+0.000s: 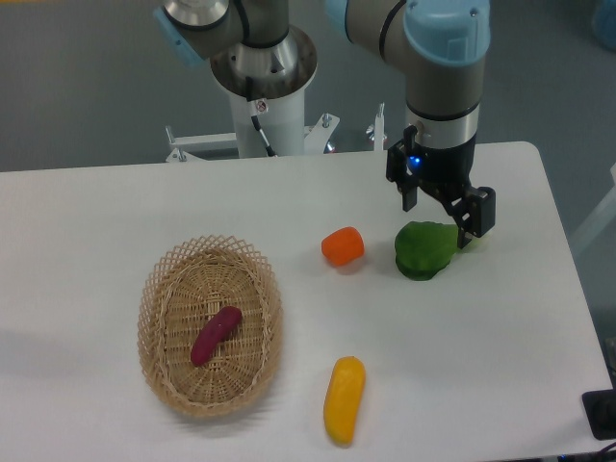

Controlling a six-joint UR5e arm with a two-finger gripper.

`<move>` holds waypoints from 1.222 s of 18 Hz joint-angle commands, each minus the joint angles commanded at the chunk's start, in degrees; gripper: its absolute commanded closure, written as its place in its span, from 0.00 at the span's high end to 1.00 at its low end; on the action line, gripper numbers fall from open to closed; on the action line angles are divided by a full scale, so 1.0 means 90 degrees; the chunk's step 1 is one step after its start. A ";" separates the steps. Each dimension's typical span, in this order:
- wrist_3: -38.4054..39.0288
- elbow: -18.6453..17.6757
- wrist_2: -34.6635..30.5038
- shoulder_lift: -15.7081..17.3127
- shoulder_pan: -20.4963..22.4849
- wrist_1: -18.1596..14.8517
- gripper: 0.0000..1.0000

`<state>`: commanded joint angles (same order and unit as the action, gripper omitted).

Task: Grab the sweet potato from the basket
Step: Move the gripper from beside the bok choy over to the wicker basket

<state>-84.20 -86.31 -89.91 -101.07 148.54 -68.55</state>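
Note:
The sweet potato [216,335], a slim magenta-purple piece, lies slanted on the floor of the tan wicker basket [160,295] at the table's front left. My gripper [439,220] hangs far off to the right, above the back of a green vegetable [424,250]. Its two dark fingers are spread apart and hold nothing. Nothing covers the sweet potato.
A short orange chunk [343,246] sits mid-table between basket and gripper. A yellow-orange oblong vegetable [345,399] lies near the front edge, right of the basket. The robot's white base [263,106] stands behind the table. A dark object [601,414] is at the lower right corner.

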 joint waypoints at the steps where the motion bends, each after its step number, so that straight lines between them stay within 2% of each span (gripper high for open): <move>1: 0.0000 0.0000 0.0000 0.0000 -0.0010 0.0010 1.00; 7: 0.0000 -0.0088 0.0078 0.0010 -0.0068 0.0010 1.00; 9: 0.0155 -0.0360 0.0505 0.0078 -0.0068 0.0029 1.00; 11: 0.0855 -0.0653 0.1003 0.0156 -0.0068 0.0350 1.00; 13: 0.1627 -0.0742 0.1259 0.0185 -0.0155 0.0439 1.00; 16: 0.2459 -0.0849 0.1250 0.0098 -0.0682 0.0459 1.00; 18: 0.2665 -0.0966 0.1250 0.0020 -0.0946 0.0537 1.00; 22: 0.3572 -0.1084 0.1231 -0.0146 -0.1298 0.0654 1.00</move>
<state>-52.06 -96.06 -78.84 -102.39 136.85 -62.67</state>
